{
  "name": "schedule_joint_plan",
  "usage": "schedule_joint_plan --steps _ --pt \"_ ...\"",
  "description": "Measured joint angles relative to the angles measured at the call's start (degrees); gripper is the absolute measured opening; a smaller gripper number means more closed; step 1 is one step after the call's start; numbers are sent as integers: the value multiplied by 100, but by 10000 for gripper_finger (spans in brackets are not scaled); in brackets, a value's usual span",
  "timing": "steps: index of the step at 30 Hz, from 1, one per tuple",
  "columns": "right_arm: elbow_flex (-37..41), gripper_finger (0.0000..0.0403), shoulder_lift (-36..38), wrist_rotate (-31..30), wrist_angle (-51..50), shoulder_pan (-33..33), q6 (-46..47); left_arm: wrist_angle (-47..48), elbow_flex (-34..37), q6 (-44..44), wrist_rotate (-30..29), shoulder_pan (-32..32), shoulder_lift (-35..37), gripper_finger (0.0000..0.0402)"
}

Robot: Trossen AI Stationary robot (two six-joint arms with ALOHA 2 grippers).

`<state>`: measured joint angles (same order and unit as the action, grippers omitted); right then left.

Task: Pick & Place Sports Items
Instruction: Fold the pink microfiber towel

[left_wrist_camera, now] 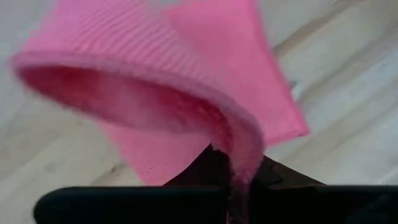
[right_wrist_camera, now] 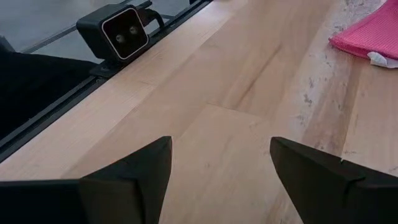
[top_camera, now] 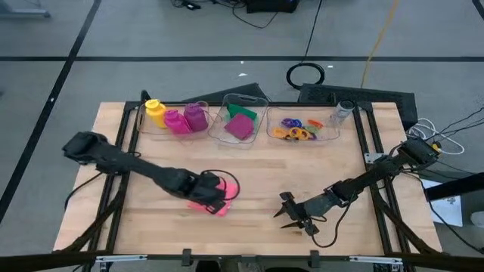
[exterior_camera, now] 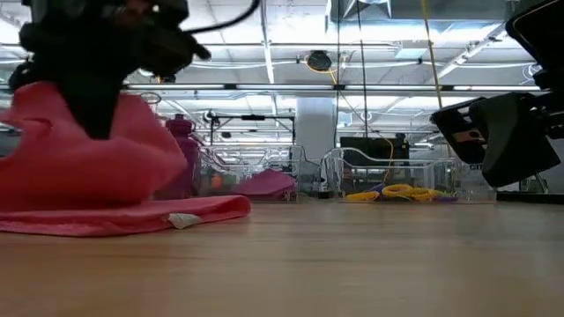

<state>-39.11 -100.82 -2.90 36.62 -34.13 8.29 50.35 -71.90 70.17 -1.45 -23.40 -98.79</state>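
Left fingers (top_camera: 214, 198) pinched shut on pink cloth (top_camera: 208, 202), part lifted, hem trailing on counter (top_camera: 257, 177) just below the fingers. Step in hand, by the look of it: picking the cloth up for the bins. Next move calls for a full lift clear of the counter, then a carry away from the fingers to the middle bin (top_camera: 240, 123), already holding green cloth (top_camera: 243, 112) and magenta cloth (top_camera: 239, 127). Bottles (top_camera: 175, 116) in the bin left of it, rings (top_camera: 299, 129) in the bin to its right; risk of a dragging hem catching a bin rim. Right fingers (top_camera: 291, 217) spread wide, empty, low over bare counter, well apart from the cloth, not in the path.
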Motion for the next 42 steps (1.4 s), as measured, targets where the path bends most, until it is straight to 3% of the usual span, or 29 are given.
schedule_joint_plan --steps 5,19,34,42 --pt "0 203 0 2 -2 0 1 120 2 -26 253 114 -243 0" --pt "0 203 0 4 -11 2 1 166 7 -278 26 239 -287 13" --pt "0 203 0 4 -13 2 3 -8 7 -320 95 239 -287 174" --pt "0 203 0 4 -11 0 53 -368 9 -599 -24 332 -290 227"
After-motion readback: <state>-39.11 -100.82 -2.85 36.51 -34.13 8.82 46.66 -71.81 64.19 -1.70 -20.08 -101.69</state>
